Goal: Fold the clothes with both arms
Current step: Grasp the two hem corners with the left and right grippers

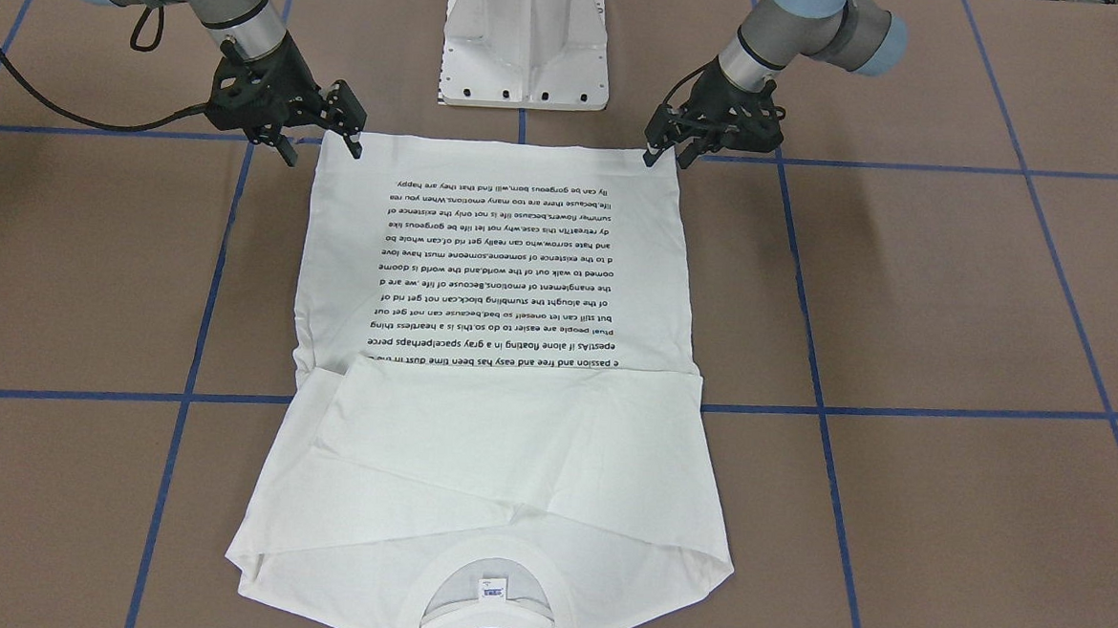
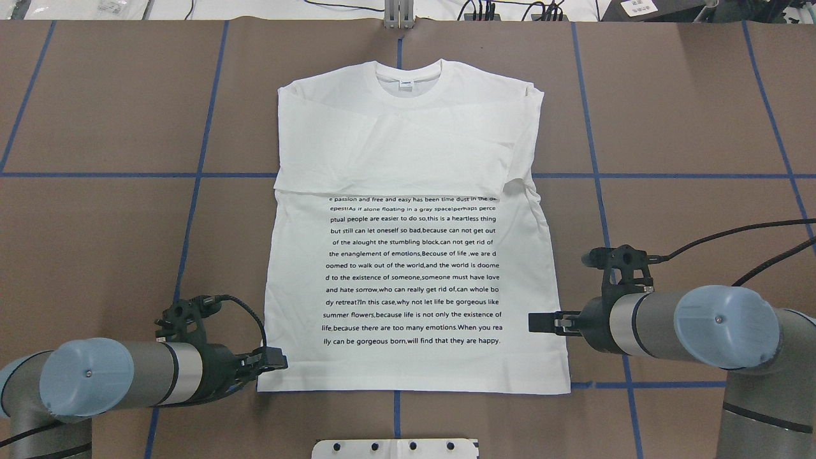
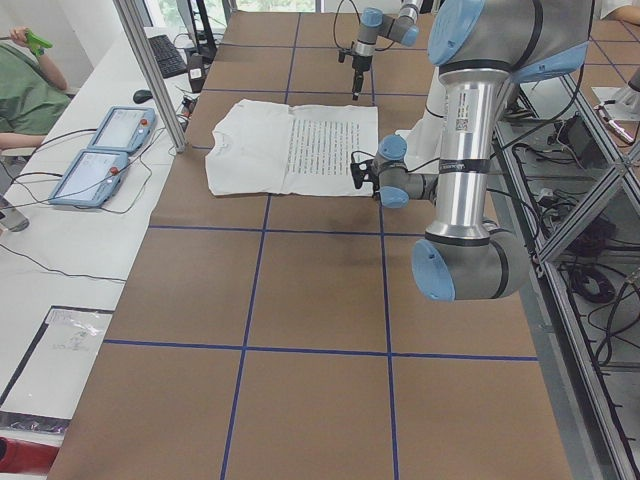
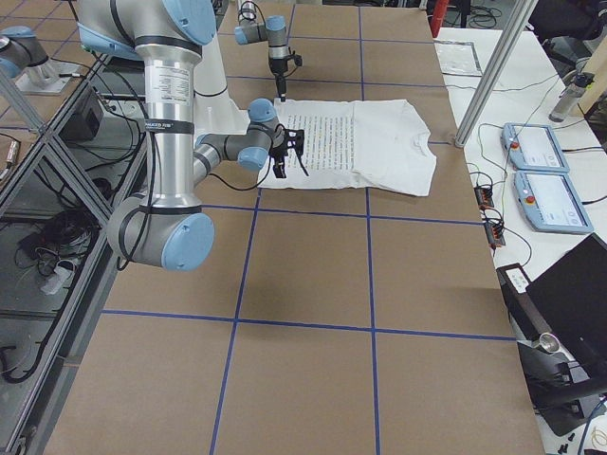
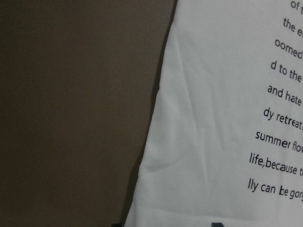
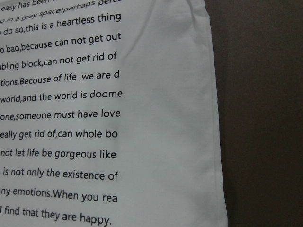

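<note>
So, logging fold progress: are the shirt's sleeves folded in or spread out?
Folded in: both sleeves lie across the chest of the shirt, their edge cutting off the top line of print.

T-shirt [image 2: 408,146]: white, with a block of black printed text. Table [image 2: 95,115]: brown, gridded with blue lines. Left arm [image 2: 127,376] and right arm [image 2: 669,322]: silver-grey, light-blue caps.

A white pedestal [image 1: 525,39] stands on a brown table [image 1: 952,296] crossed by blue tape [image 1: 898,409].
</note>
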You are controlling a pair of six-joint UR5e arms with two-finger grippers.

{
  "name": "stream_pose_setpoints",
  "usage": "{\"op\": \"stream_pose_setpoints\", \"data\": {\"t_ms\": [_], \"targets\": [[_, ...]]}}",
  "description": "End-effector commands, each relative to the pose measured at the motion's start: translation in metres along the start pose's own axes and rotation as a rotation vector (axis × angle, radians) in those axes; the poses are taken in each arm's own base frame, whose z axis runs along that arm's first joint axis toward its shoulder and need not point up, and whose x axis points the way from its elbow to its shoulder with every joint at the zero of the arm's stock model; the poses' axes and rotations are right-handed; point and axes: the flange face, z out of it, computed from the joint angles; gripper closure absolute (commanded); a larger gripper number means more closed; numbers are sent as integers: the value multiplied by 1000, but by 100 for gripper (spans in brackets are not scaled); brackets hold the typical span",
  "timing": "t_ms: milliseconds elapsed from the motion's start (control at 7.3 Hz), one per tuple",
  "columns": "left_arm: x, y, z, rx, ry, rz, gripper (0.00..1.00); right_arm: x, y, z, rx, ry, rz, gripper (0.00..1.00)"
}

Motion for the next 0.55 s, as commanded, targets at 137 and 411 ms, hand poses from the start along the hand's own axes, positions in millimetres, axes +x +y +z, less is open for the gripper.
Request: {"op": "stream_pose_setpoints", "data": {"t_ms": [137, 411], "targets": [[-2, 4, 4, -6, -8, 3, 43, 0, 0, 0, 0, 0, 0, 0], [0, 5, 3, -12, -4, 2, 96, 0, 0, 0, 0, 1, 0, 0]]}}
